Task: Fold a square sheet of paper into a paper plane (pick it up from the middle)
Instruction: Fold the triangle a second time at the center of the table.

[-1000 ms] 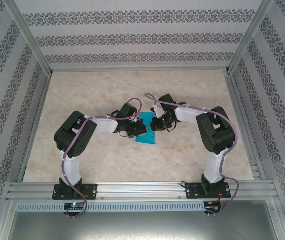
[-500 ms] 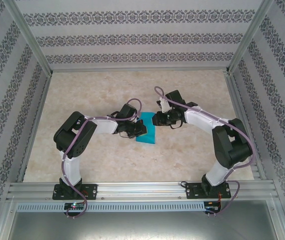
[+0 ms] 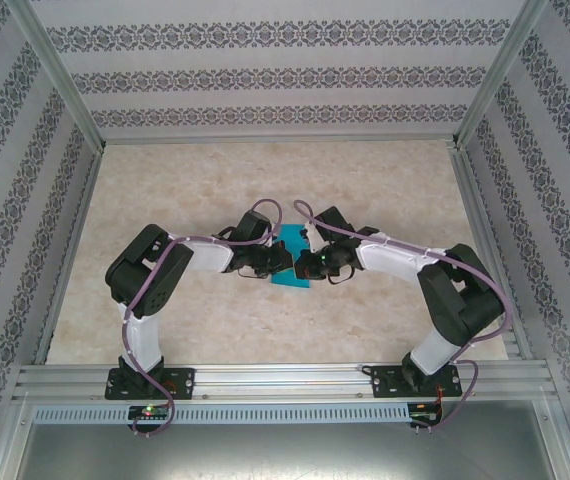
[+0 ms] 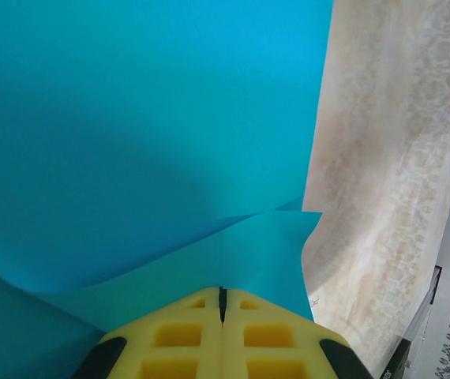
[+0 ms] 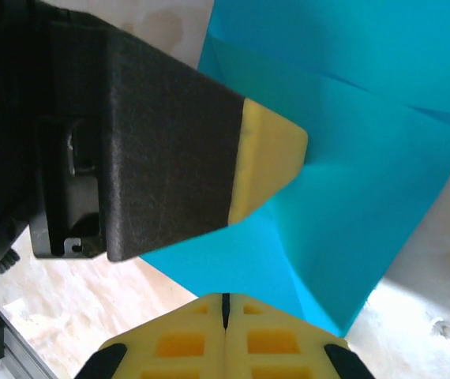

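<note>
Clenched tight, the left claw [image 4: 222, 298], black-bodied with yellow moulded pads, pinches a raised flap of the thin, matte, teal-blue square sheet of paper [image 4: 130, 118]. Its wrist view shows the pads pressed together, with the curled flap rising straight from their tips. Just to its right, the right claw [image 5: 225, 304], of the same black and yellow build, is also clenched, its pads meeting with no gap. Whether it has an edge of the paper between them I cannot tell: the sheet runs right up to its tips, but the bite itself is hidden.

The sheet sits in the middle of the pale marbled table [image 3: 385, 180], between the two claws. It is partly folded, with a slanting layer lapped over the rest. Its far part spreads over the table beyond the claws, with nothing pinning it.

Several things could go wrong from here. The claws crowd the same near stretch of paper, so a pull or twist in opposing directions could tear the thin sheet or leave a stray crease at the pinch. If the left claw lifts or drags its flap, the free far part may slide with it, and the fold would land askew and leave the plane lopsided. If the right claw has closed on nothing, any pressing stroke could skid and rumple the layers. At this spacing, a sideways move could also knock one claw into the other.
</note>
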Tool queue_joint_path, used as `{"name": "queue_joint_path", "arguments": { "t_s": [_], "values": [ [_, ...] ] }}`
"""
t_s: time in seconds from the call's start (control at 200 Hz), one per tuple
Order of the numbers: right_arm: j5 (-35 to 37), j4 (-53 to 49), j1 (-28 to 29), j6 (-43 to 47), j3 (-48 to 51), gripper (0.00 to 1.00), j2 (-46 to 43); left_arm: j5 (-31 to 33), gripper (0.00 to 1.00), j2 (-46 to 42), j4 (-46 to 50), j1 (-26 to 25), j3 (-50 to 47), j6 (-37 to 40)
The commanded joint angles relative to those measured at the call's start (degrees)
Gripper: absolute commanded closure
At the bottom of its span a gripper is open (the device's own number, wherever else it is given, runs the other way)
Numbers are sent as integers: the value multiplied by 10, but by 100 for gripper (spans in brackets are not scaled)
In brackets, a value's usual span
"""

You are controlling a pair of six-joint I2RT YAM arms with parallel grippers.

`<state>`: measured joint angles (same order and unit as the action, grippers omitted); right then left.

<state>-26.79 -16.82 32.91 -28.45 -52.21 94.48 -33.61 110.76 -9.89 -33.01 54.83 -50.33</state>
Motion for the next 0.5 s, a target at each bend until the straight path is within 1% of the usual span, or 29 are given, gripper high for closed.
{"name": "queue_joint_path", "arguments": {
  "t_s": [0.0, 0.3, 0.495],
  "values": [
    [14, 17, 6, -20, 0, 97, 22, 49, 100, 35, 74, -7, -35, 10],
    [12, -14, 9, 11, -10, 97, 41, 58, 100, 40, 76, -7, -41, 4],
    [27, -36, 11, 24, -16, 97, 54, 71, 100, 39, 89, -7, -41, 3]
  ]
}}
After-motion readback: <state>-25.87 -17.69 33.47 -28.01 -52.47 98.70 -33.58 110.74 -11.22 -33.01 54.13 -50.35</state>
